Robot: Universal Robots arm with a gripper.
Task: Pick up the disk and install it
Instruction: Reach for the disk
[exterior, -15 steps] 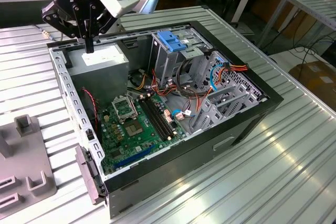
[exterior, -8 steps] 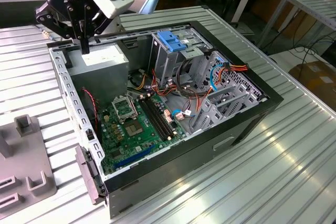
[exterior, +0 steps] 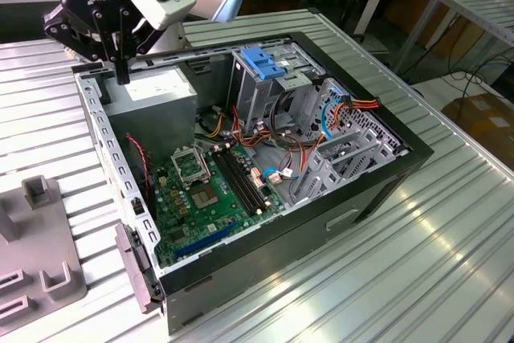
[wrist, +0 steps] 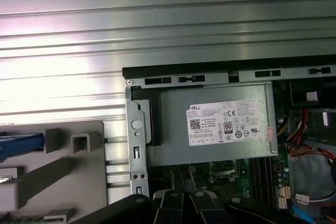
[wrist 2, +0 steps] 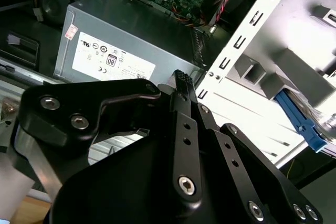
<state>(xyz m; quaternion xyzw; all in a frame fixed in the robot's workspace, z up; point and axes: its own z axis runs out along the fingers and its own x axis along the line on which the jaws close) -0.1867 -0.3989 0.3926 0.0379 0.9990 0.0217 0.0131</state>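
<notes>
Pinched narrow and holding nothing, my fingers (wrist 2: 181, 80) hover over the power supply (wrist 2: 121, 40), the disk (wrist 2: 300, 120) lying well apart on the grey fixture (wrist: 84, 192) outside the case (exterior: 385, 178)

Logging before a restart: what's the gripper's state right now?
Gripper: closed, holding nothing, above the power supply.

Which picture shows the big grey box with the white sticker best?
The first wrist view: the grey box faces the camera, its whole stickered face in sight. In the exterior view the gripper hides part of it. In the second wrist view it is slanted, with the gripper in front.
</notes>
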